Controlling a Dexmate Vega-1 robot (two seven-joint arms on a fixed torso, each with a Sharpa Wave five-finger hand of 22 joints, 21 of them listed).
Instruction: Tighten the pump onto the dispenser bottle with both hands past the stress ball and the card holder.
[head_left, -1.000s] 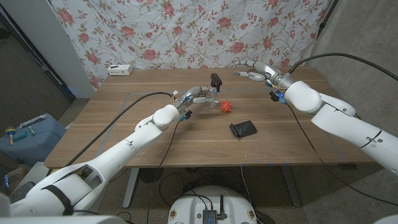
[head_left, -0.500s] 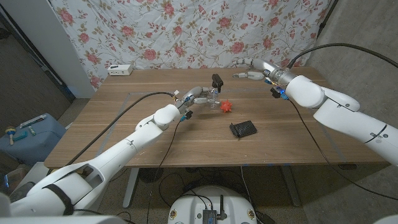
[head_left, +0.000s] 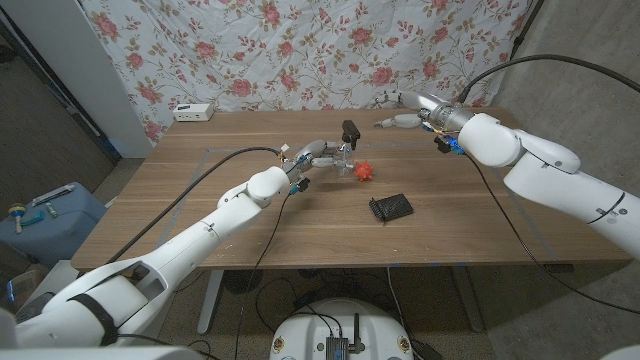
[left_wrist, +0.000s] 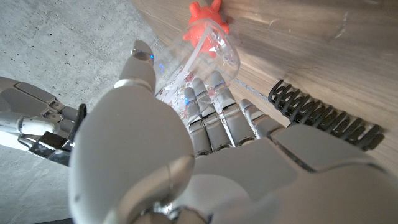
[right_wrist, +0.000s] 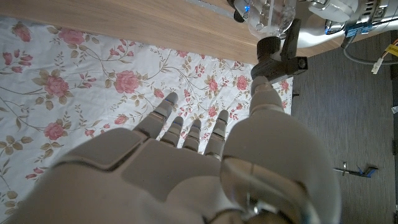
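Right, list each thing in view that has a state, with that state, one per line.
Bottle: clear, upright on the table, gripped by the left hand.
Pump: black, sitting on top of the bottle; how far it is screwed on cannot be told.
Left hand: wrapped around the bottle.
Right hand: open, holding nothing, apart from the pump.
Stress ball: red, lying loose beside the bottle.
Card holder: black, lying on the table, untouched.

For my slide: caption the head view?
Left hand holds clear dispenser bottle beside red spiky stress ball; right hand hovers apart.
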